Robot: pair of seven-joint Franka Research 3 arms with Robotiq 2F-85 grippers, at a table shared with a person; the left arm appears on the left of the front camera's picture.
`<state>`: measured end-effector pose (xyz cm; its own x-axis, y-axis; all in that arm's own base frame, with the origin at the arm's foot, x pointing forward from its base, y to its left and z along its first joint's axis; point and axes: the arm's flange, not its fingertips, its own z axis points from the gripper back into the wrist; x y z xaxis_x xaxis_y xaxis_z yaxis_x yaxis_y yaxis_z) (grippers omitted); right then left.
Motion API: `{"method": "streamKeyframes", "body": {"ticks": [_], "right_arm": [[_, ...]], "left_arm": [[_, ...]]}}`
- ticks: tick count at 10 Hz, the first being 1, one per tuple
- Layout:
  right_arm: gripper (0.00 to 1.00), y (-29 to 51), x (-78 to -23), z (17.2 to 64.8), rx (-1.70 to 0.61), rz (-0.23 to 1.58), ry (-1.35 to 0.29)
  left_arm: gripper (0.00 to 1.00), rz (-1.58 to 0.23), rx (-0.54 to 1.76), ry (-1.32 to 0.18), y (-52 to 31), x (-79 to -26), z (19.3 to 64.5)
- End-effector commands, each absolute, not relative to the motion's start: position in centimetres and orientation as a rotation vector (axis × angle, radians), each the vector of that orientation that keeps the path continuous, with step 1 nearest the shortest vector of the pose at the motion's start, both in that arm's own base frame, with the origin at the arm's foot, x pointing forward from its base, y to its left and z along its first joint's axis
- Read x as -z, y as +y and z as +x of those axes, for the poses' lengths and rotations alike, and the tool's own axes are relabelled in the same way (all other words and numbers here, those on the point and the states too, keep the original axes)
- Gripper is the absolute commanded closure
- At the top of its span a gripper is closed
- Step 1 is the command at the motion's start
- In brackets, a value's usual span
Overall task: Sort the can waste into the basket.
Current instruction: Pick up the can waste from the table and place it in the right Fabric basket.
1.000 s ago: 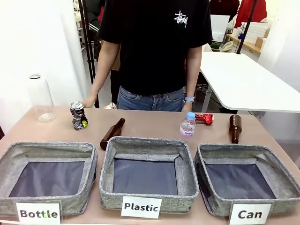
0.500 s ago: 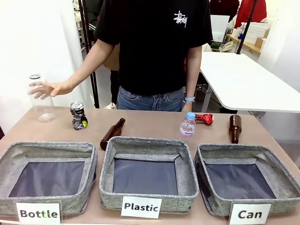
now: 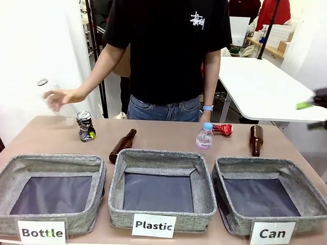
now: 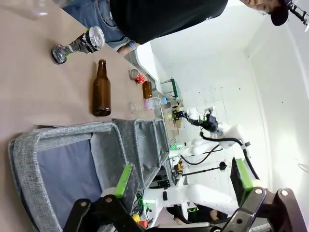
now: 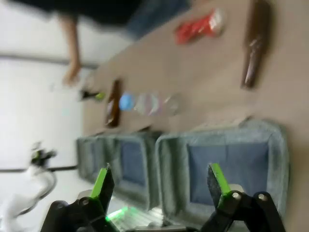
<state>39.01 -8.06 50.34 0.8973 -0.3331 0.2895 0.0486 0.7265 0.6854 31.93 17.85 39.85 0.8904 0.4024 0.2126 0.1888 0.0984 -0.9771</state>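
Sorting not yet begun; neither can grasped; red can (image 3: 223, 129) lay on the surface near the far rim of the Can basket (image 3: 254, 162); dark can (image 3: 86, 125) stood far left; right fingers (image 5: 216, 178) spread, empty, above that basket; left fingers (image 4: 124, 178) spread, empty; next move probably a right-arm reach past the basket to the red can, pinching its crushed body squarely.

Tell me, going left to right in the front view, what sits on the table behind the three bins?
Dark crushed can → lying brown bottle → small clear plastic bottle → red crushed can → lying brown bottle.
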Motion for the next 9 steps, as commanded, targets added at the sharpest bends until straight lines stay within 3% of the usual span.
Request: {"method": "streamKeyframes", "body": {"ticks": [1, 3, 5, 6, 9], "right_arm": [[0.00, -5.3, -48.8, 45.3, 0.248, 0.322, -0.251], [0.00, -2.5, -48.1, 47.3, 0.150, 0.176, -0.291], [0.00, -3.4, -48.9, 45.5, 0.076, 0.302, -0.403], [0.00, -1.4, -46.6, 47.6, 0.130, 0.208, -0.340], [0.00, -2.2, -47.0, 47.2, 0.109, 0.221, -0.346]], "left_arm": [[0.00, -1.488, -0.142, -0.509, 18.0, -40.0, 31.7], [0.00, -1.488, -0.142, -0.509, 18.0, -40.0, 31.7], [0.00, -1.488, -0.142, -0.509, 18.0, -40.0, 31.7], [0.00, -1.488, -0.142, -0.509, 18.0, -40.0, 31.7], [0.00, -1.488, -0.142, -0.509, 18.0, -40.0, 31.7]]}}
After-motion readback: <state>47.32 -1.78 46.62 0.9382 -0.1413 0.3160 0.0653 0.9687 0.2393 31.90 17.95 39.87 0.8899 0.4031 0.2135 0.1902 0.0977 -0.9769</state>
